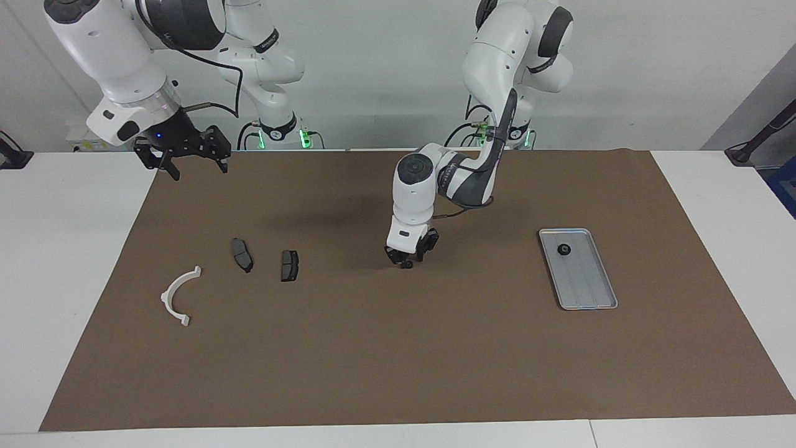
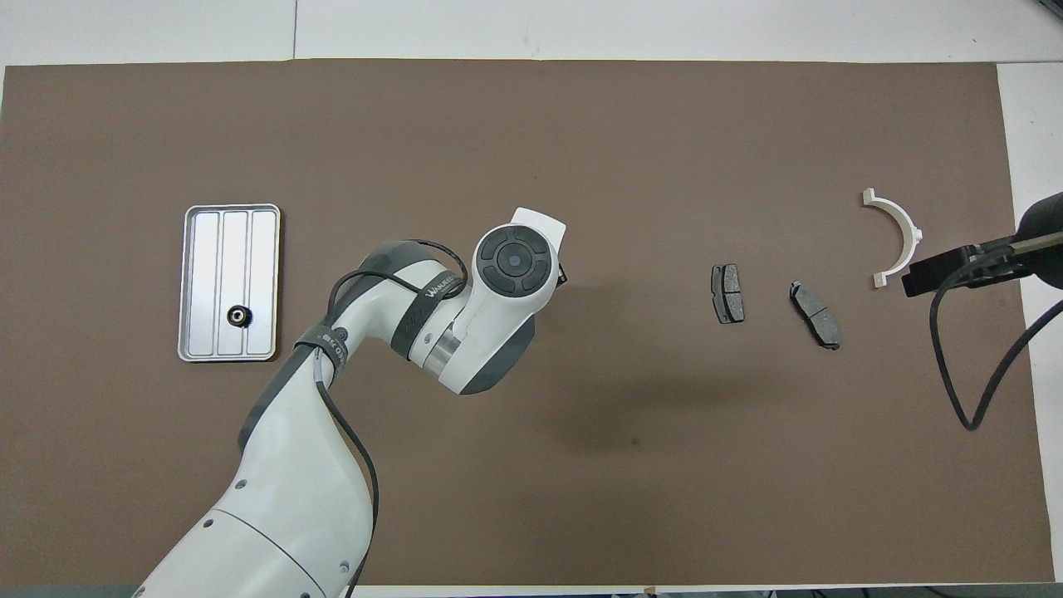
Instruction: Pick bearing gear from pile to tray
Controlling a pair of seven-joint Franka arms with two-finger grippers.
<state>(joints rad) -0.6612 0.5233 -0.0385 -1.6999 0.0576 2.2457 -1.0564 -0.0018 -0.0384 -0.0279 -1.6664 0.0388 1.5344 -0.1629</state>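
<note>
Our left claw (image 1: pixel 407 260) stands low on the brown mat (image 1: pixel 398 348) at mid-worktop, its tips down around a small black round piece (image 1: pixel 407 265), which we take for the next bearing gear. We cannot tell whether the fingers have clenched on it or still stand apart. In the overhead view the wrist housing hides the claw and the piece altogether.

The tray (image 1: pixel 591 292) lies toward the left arm's end of the worktop, at about nine o'clock from the claw in the overhead view, with its long axis running away from the robots. One black gear (image 1: pixel 563 249) already sits in it, at the end nearer the robots. We judge that the coming move turns on that sideways carry, and our left arm is plainly the nearer one.

The two brake pads (image 1: pixel 242 254) (image 1: pixel 289 266) and the white arc bracket (image 1: pixel 178 297) lie at three o'clock. Our right claw (image 1: pixel 189 163), fingers released, waits above the mat's edge.
</note>
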